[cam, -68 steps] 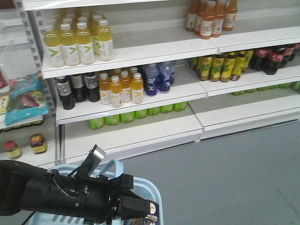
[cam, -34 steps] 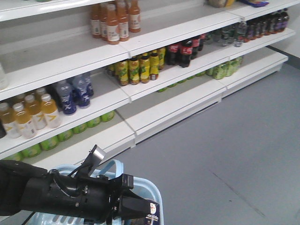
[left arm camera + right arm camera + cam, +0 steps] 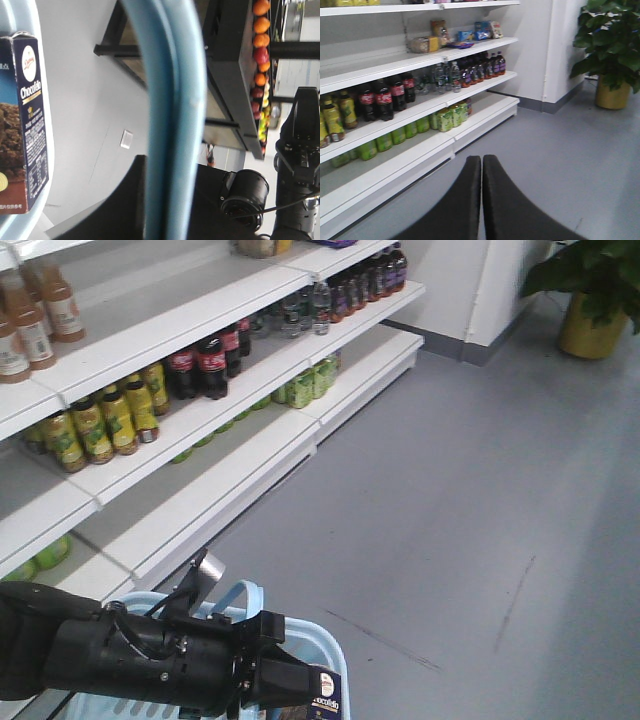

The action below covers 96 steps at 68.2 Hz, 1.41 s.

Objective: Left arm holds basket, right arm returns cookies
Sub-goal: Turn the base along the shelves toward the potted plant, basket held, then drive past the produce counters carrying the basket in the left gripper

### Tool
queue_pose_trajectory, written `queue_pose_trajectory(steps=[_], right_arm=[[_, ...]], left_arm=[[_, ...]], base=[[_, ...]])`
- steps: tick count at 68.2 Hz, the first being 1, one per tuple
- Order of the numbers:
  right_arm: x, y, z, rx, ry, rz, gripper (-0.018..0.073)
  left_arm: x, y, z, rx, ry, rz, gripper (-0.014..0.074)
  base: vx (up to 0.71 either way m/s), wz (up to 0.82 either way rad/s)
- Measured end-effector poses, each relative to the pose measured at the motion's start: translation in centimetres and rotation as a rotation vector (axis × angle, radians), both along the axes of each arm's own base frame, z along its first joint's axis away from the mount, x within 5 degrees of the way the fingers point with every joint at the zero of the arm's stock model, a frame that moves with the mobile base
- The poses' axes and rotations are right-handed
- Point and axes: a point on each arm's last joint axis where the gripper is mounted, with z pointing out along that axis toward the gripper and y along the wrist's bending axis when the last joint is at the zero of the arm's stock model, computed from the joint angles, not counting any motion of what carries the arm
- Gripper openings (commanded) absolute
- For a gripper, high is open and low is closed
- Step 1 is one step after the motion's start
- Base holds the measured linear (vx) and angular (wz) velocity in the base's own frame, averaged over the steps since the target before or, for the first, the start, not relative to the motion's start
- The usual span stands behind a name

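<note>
My left arm (image 3: 130, 660) reaches across the bottom left of the front view, over the light blue basket (image 3: 330, 655). In the left wrist view the left gripper (image 3: 170, 167) is shut on the basket's curved handle (image 3: 172, 90), with a black finger (image 3: 125, 205) on each side of it. The cookies (image 3: 25, 125), a dark navy box with a cookie picture, stand inside the basket rim (image 3: 22, 17); a corner of the cookies (image 3: 322, 706) also shows in the front view. My right gripper (image 3: 481, 159) is shut with nothing between its fingers, pointing over the grey floor beside the shelves.
White store shelves (image 3: 190, 420) with cola, juice and green bottles run along the left. A potted plant (image 3: 590, 300) stands by the white wall corner (image 3: 500, 290) at the far right. Grey floor (image 3: 450, 520) lies ahead. A fruit rack (image 3: 260, 65) shows behind the left wrist.
The front view has swung to the right along the shelves, bringing the wall corner and plant into sight. The left arm and basket keep the same place in the frame.
</note>
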Motion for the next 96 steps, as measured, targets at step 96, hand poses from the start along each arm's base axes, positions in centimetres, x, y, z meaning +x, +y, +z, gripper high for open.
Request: queue_pose_trajectory(steps=[96], right_arm=[[0.00, 0.00, 0.00, 0.000, 0.000, 0.000, -0.0008]], left_arm=[[0.00, 0.00, 0.00, 0.000, 0.000, 0.000, -0.0008]], base=[[0.12, -0.44]])
